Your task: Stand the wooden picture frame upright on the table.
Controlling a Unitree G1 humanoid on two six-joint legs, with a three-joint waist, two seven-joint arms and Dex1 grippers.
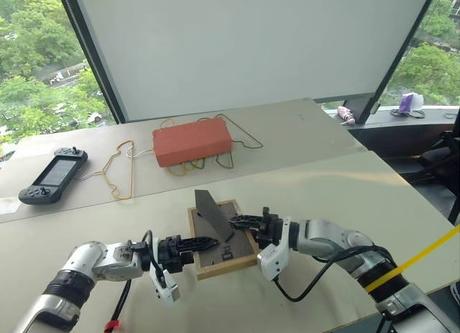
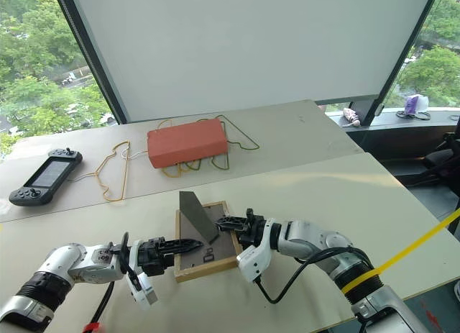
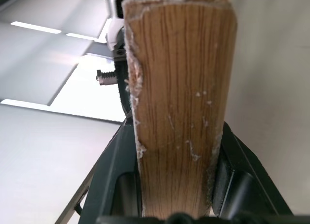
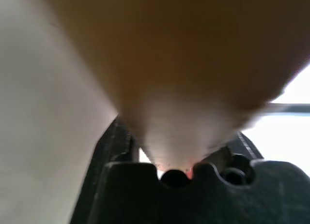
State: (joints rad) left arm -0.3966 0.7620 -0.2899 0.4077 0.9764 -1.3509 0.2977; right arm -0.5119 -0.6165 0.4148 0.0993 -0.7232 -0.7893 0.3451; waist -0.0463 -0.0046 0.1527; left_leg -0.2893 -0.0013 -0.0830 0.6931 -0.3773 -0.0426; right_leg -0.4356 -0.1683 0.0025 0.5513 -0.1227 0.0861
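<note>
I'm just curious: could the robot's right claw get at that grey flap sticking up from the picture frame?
Probably yes. The right claw already sits on the picture frame's right edge, right beside the raised flap, with nothing between them. The left claw grips the opposite edge, clear of it.

An orange-red rectangular box is seen lying flat toward the far edge of the tabletop, on top of loops of yellow and green cord. A black handheld game controller is placed near the far left corner, well apart from the box.
</note>
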